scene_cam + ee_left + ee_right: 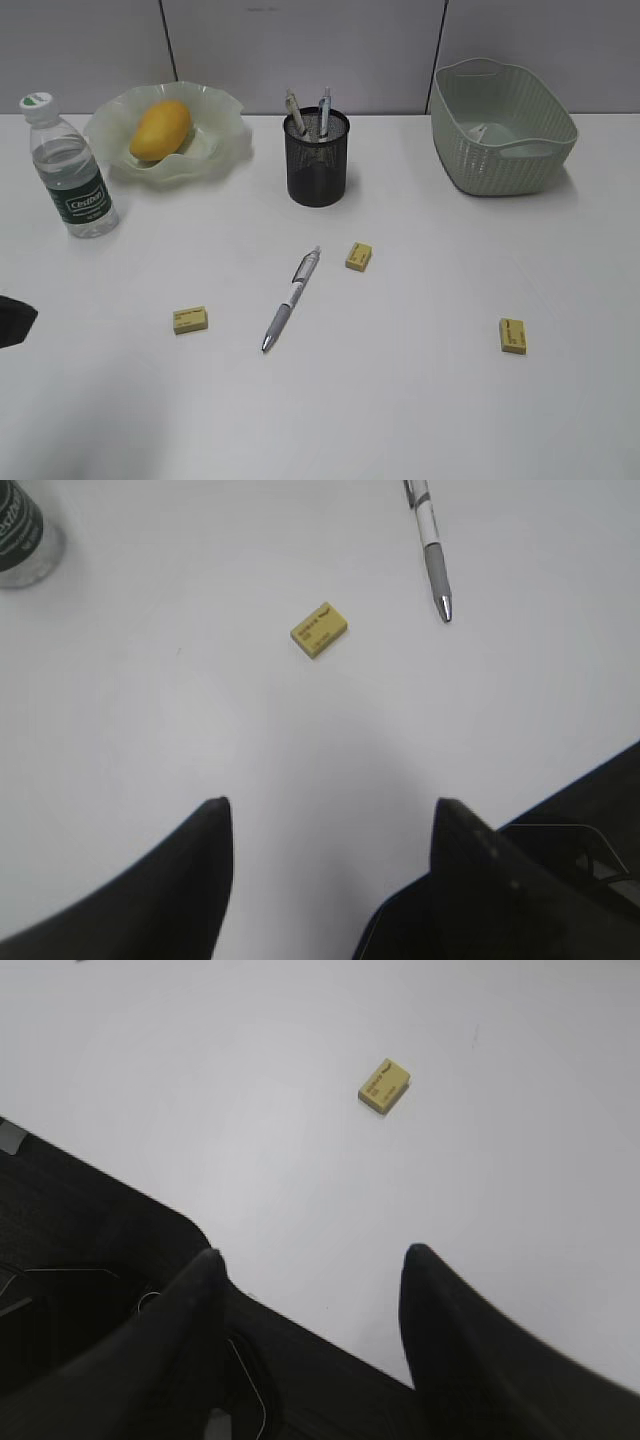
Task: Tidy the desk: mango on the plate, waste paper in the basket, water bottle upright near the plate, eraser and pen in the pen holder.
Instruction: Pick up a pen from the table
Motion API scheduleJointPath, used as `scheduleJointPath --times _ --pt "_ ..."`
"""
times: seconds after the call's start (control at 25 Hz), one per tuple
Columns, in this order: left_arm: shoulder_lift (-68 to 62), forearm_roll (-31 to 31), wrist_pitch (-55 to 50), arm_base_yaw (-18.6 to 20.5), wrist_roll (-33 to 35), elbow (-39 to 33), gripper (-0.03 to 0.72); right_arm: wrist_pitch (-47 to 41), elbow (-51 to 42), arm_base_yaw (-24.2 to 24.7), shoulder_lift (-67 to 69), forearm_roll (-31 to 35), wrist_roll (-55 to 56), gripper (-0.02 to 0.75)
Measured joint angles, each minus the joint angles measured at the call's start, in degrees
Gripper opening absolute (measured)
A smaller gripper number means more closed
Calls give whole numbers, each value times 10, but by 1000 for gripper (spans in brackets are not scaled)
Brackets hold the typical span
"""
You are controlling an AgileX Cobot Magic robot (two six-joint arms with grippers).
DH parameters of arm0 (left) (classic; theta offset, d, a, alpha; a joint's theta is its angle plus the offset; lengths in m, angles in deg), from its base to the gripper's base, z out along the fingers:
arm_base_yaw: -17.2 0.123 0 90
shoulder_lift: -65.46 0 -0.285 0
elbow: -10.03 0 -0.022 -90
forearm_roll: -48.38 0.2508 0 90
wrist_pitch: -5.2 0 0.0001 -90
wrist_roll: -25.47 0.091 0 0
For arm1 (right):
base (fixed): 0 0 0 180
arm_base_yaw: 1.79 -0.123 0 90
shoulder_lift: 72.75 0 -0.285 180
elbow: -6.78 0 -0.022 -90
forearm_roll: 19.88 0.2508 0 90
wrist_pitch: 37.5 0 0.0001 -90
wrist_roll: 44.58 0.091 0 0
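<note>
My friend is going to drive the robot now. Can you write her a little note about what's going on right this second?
Left gripper: jaws open, empty, over the desk. Right gripper: same.
Done: mango on the plate; water bottle upright beside it; something pale lies in the basket, probably the waste paper; two pens stand in the pen holder.
Left: one pen and three yellow erasers go in the holder.
</note>
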Motion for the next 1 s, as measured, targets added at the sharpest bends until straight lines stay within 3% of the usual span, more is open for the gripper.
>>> scheduleJointPath --times 0.4,1.0 --pt "143 -22 -87 0 0 -14 466 0 0 0 0 0 0 438" --pt "153 -46 -113 0 0 -43 454 5 -1 0 0 0 0 438"
